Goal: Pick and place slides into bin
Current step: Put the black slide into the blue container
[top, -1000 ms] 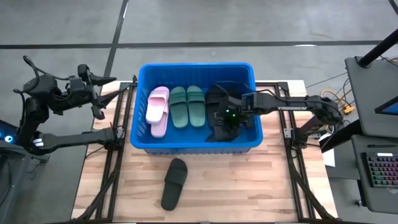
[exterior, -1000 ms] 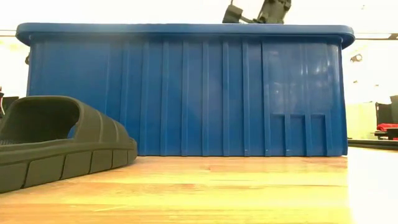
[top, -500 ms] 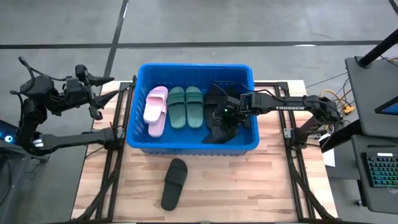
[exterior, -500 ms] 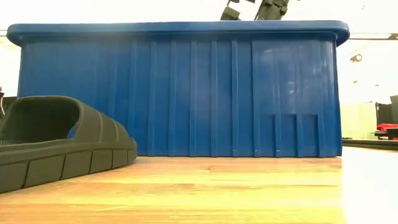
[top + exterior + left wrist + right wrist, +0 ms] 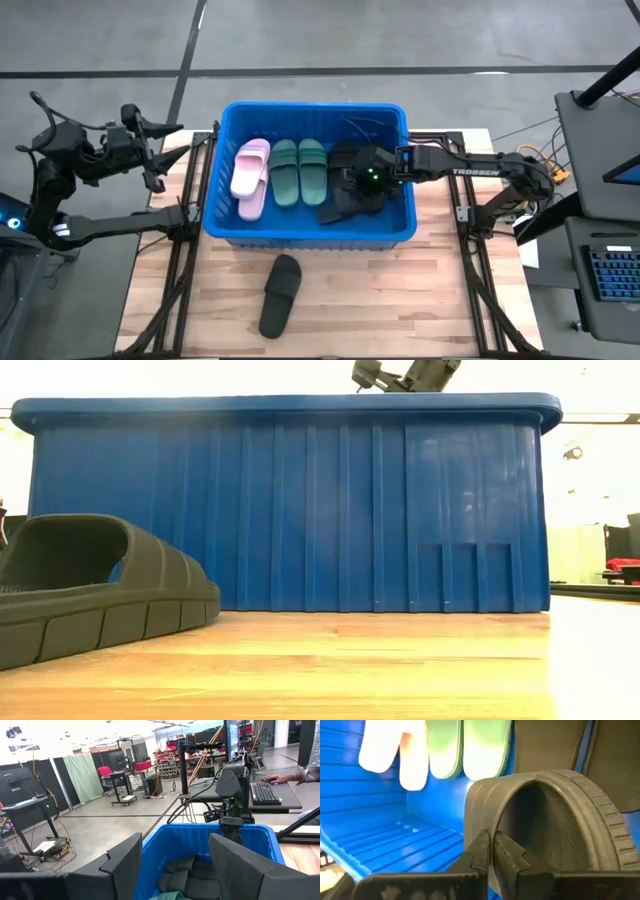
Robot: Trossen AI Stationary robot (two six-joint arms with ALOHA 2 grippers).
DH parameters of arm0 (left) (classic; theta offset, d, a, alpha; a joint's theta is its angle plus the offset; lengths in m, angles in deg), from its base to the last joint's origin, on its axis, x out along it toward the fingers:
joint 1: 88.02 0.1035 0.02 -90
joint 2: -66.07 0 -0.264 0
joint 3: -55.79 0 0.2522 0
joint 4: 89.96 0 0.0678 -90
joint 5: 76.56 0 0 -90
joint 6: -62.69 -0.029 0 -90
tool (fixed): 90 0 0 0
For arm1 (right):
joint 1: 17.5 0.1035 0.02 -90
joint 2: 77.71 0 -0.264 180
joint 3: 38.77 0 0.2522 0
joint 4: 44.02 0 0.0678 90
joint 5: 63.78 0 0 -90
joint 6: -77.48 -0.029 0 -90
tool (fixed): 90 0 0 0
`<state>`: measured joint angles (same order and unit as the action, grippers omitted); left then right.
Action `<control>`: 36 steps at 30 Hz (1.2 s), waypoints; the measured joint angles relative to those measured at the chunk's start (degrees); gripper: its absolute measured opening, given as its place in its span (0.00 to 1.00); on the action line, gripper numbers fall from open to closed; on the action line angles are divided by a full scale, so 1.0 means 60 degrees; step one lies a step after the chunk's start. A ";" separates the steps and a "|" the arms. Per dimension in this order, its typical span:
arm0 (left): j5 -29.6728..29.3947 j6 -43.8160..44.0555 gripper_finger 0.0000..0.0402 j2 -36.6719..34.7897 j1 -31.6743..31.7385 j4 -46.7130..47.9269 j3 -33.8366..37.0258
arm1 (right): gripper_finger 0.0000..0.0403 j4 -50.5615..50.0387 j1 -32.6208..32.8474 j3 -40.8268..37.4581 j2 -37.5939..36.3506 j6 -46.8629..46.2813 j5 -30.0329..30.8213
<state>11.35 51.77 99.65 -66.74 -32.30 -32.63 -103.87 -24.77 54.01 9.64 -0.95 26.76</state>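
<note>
Inside the blue bin [image 5: 228, 232], the right gripper [image 5: 492, 851] has its fingers pressed together on the edge of a black slide's strap [image 5: 540, 820], beside the green pair [image 5: 300, 170] and the pink pair [image 5: 250, 178]. One black slide [image 5: 279, 294] waits on the table. Rubbery, light and flexible, it is probably best pinched at the strap. The left gripper [image 5: 172, 865] hovers spread off to the side.
</note>
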 joint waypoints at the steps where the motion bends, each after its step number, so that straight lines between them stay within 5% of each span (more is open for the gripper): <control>1: 0.0000 0.0000 0.53 -0.0003 0.0003 -0.0003 0.0000 | 0.02 0.0022 -0.0004 0.0001 -0.0033 0.0002 0.0021; 22: 0.0005 0.0011 0.53 -0.0069 0.0001 0.0060 0.0000 | 0.02 0.2034 0.0000 -0.1187 -0.0033 -0.0580 0.0088; 36: 0.0007 0.0022 0.53 -0.0084 0.0004 0.0073 0.0000 | 0.02 0.2269 0.0019 -0.2566 -0.0052 -0.1611 -0.1156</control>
<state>11.39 51.90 99.15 -66.72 -31.86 -32.63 -90.25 -24.65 38.61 9.33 -10.62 19.82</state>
